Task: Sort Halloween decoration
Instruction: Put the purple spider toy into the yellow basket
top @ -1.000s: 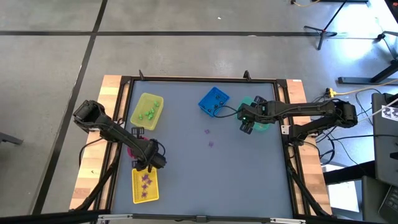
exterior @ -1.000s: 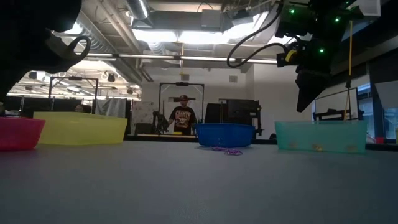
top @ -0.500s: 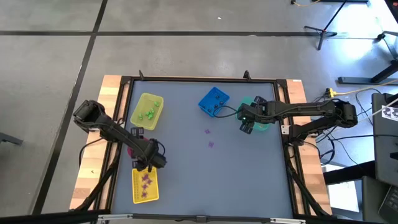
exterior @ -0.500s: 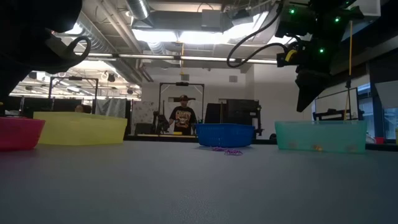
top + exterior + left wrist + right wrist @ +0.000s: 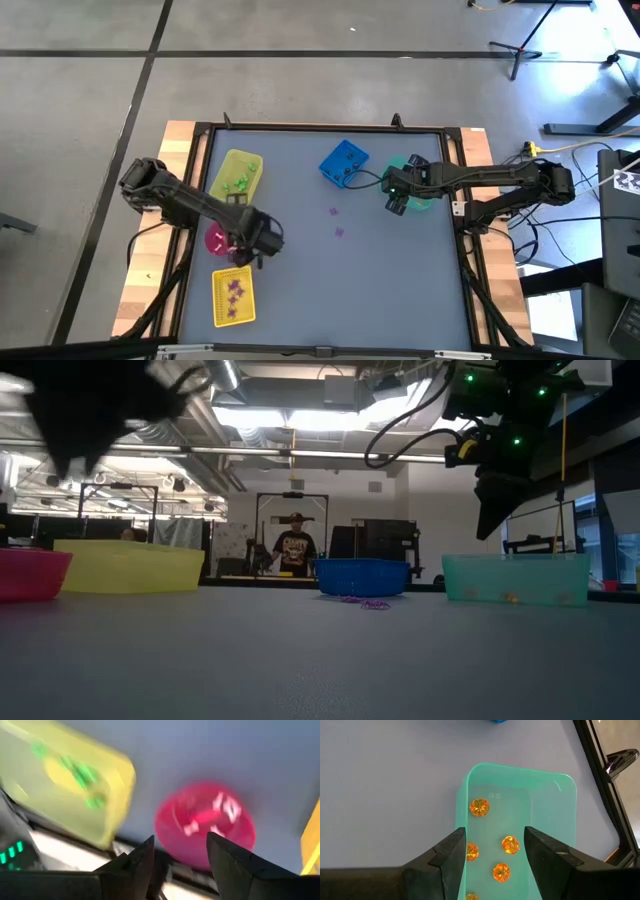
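Grey table (image 5: 330, 280) carries five bins (image 5: 343, 163) and two purple trinkets (image 5: 335, 222).

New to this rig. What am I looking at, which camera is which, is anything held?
Two dark robot arms at a grey table, sorting tiny plastic Halloween trinkets into coloured bins. One camera looks straight down, one sits at table height, one rides on each wrist. The left gripper is above the table beside the round pink bowl, jaws open, nothing between them. The right gripper hangs over the teal plastic bin of orange pumpkins, jaws open, empty. Green trinkets lie in one yellow tray, purple ones in another. Two purple trinkets lie loose near the blue bin.
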You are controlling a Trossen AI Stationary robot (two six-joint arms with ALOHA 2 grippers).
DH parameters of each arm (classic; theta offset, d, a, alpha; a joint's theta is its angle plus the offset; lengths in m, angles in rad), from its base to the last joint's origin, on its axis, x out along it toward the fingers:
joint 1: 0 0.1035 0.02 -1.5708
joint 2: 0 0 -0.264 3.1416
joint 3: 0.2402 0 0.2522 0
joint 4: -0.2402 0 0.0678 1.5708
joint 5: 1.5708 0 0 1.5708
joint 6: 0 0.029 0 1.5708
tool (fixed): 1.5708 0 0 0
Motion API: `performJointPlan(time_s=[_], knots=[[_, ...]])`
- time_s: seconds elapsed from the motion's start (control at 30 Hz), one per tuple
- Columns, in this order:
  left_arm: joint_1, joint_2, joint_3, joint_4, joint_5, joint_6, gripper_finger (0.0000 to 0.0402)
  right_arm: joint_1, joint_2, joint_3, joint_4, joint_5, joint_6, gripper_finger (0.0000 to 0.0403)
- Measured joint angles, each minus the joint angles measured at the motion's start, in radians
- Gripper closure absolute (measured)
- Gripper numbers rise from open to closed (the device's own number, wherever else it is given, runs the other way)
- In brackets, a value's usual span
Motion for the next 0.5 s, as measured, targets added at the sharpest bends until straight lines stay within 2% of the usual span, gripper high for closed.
performJointPlan(time_s=[0.13, 0.27, 0.37, 0.5], knots=[[0.058, 0.0, 0.13, 0.08, -0.089, 0.155, 0.0237, 0.0, 0.0, 0.0, 0.007, 0.0, 0.0, 0.0203], [0.139, 0.0, 0.225, 0.257, -0.107, 0.279, 0.0237, 0.0, 0.0, 0.0, 0.038, 0.0, 0.0, 0.0203], [0.195, 0.0, 0.251, 0.427, -0.089, 0.304, 0.0237, 0.0, 0.0, 0.0, 0.061, 0.0, 0.0, 0.0203], [0.258, 0.0, 0.244, 0.666, 0.008, 0.317, 0.0237, 0.0, 0.0, 0.0, 0.077, 0.0, 0.0, 0.0203]])
